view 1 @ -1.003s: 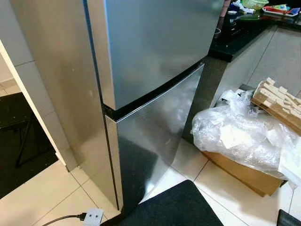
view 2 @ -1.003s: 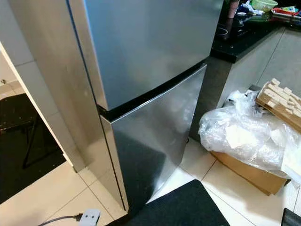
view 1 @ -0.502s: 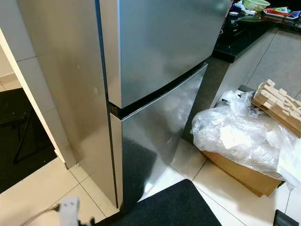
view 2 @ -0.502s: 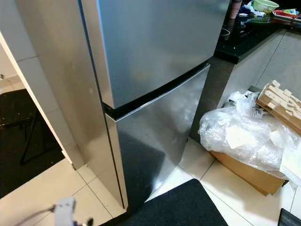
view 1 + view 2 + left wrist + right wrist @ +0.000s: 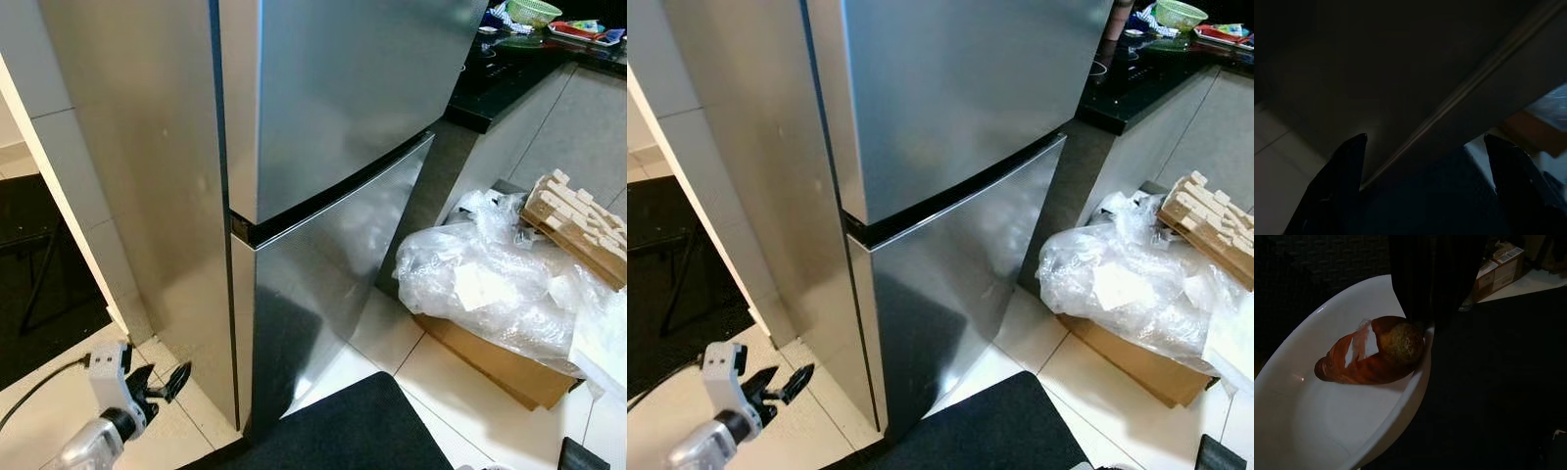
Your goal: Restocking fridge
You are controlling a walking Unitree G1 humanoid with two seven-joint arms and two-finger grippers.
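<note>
The steel two-door fridge (image 5: pixel 333 108) stands shut in front of me, with a dark gap between the upper door and the lower door (image 5: pixel 323 284). My left gripper (image 5: pixel 165 381) is low at the left, beside the fridge's bottom corner, open and holding nothing; in the left wrist view its fingers (image 5: pixel 1347 181) stand wide apart before the dark door edge. In the right wrist view my right gripper (image 5: pixel 1427 328) is shut on the rim of a white bowl (image 5: pixel 1312 421) that holds an orange-brown root vegetable.
A black mat (image 5: pixel 343 431) lies on the tiled floor at the fridge's foot. A cardboard box (image 5: pixel 490 357) topped with clear plastic wrap (image 5: pixel 490 284) and wooden pieces (image 5: pixel 578 220) sits to the right. A black counter (image 5: pixel 509 69) runs behind. A wall corner (image 5: pixel 59 196) stands on the left.
My left arm has risen into view at the lower left and its gripper now points at the fridge's bottom corner. The camera has shifted slightly.
</note>
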